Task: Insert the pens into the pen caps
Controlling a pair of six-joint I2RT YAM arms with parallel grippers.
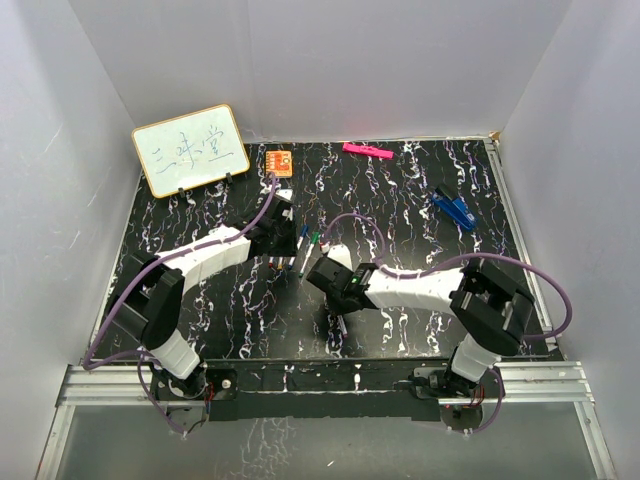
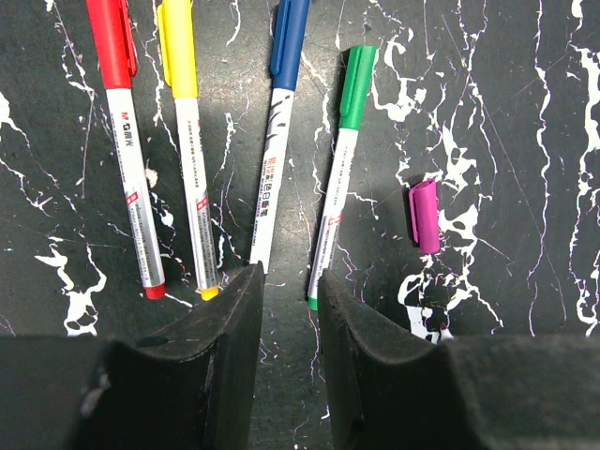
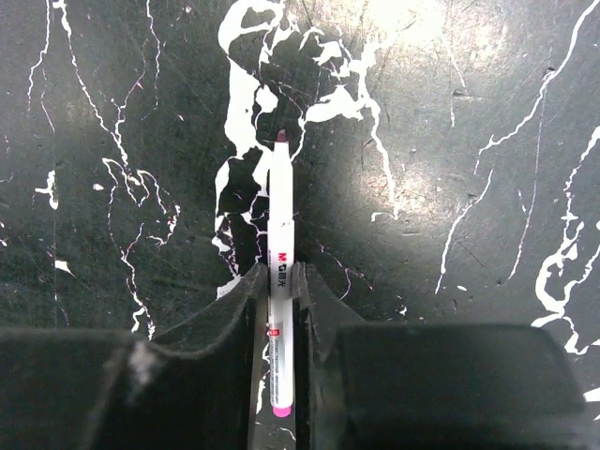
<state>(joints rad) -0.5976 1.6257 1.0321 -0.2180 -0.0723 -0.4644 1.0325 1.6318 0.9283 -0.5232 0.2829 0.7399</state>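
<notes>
In the left wrist view, four white pens lie side by side with their caps on: red [image 2: 131, 178], yellow [image 2: 192, 178], blue [image 2: 272, 169] and green [image 2: 333, 197]. A loose purple cap [image 2: 425, 216] lies to their right. My left gripper [image 2: 289, 277] is open and empty, just above the near ends of the blue and green pens. My right gripper [image 3: 279, 272] is shut on the uncapped purple pen [image 3: 279, 216], whose dark tip points away above the table. In the top view the left gripper [image 1: 285, 245] is over the pen row [image 1: 312, 248], and the right gripper [image 1: 333, 278] is just to the right of it.
A whiteboard [image 1: 190, 150] stands at the back left, with a small orange piece [image 1: 279, 162] beside it. A flat pink bar [image 1: 367, 151] lies at the back edge. A blue clip-like piece [image 1: 453, 207] lies at the right. White walls enclose the table.
</notes>
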